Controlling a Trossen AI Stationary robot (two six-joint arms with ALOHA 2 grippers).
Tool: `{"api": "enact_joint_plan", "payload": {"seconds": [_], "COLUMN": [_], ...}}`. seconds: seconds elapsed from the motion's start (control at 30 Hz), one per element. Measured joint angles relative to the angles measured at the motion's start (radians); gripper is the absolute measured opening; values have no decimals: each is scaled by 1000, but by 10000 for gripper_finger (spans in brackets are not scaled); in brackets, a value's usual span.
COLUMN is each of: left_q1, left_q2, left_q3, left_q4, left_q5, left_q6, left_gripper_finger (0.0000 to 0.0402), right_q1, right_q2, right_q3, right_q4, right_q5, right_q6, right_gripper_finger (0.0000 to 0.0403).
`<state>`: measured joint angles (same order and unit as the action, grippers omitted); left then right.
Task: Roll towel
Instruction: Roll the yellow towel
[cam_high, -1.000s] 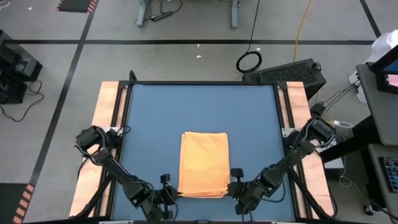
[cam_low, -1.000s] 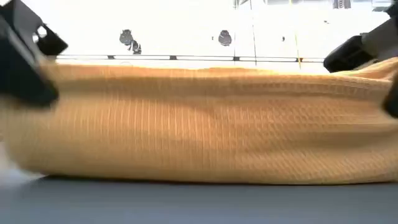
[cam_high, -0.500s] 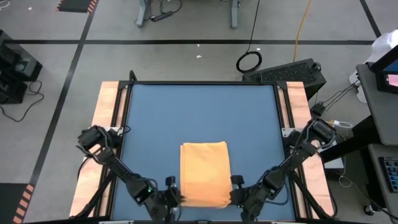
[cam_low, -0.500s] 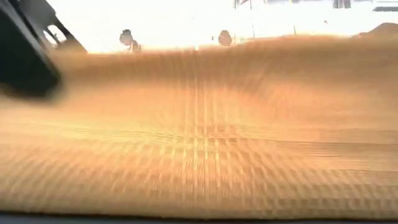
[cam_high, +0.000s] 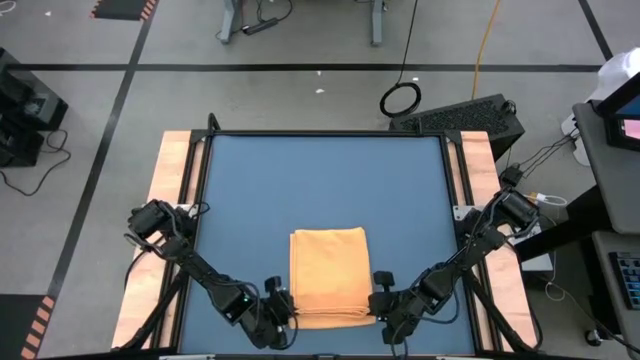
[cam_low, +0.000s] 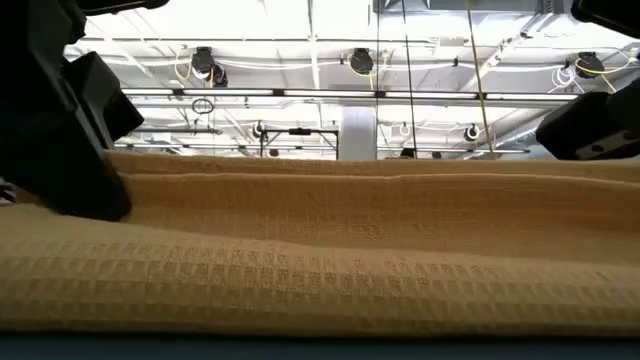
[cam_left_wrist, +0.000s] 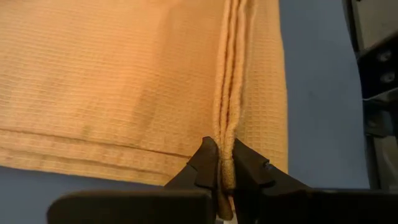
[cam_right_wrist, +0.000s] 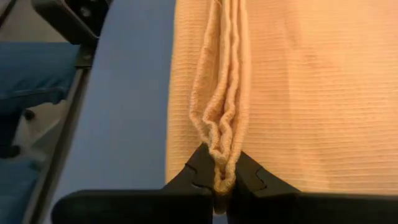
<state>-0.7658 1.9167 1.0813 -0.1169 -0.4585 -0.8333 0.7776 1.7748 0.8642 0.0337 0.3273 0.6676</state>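
— Where was the towel (cam_high: 328, 275)?

— Folded on the blue worktop (cam_high: 320, 180), near its front edge, long axis running front to back.

— And the fingers?

— Left gripper (cam_left_wrist: 224, 172) and right gripper (cam_right_wrist: 217, 176) each pinched the layered near edge at a corner, probably so both ends would turn over together.

The towel (cam_left_wrist: 124, 87) is looking like soft waffle-weave cloth, matt, with thicker stitched hems bunching up between the fingers (cam_left_wrist: 202, 165). Those fingers are showing as dark matt plastic, a bit grainy. The table (cam_high: 320, 180) is wearing a smooth, flat blue mat, and bare pale wood is showing along both sides.
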Motion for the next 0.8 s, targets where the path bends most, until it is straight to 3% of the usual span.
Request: {"api": "enact_joint_plan", "payload": {"seconds": [0.3,0.63,0.8], "left_q1": [1,15,20], "left_q2": [0,0,0], "left_q3": [0,0,-1], "left_q4": [0,6,21], "left_q5": [-38,-42,-14], "left_q6": [1,2,3], "left_gripper_finger": [27,27,27], "right_q1": [0,27,115], "right_q2": [-1,-95,-75], "right_q3": [-1,43,45], "right_q4": [-6,-182,-89], "right_q5": [67,101,268], "right_q6": [-86,-58,-130], "right_gripper_finger": [75,174,189]}}
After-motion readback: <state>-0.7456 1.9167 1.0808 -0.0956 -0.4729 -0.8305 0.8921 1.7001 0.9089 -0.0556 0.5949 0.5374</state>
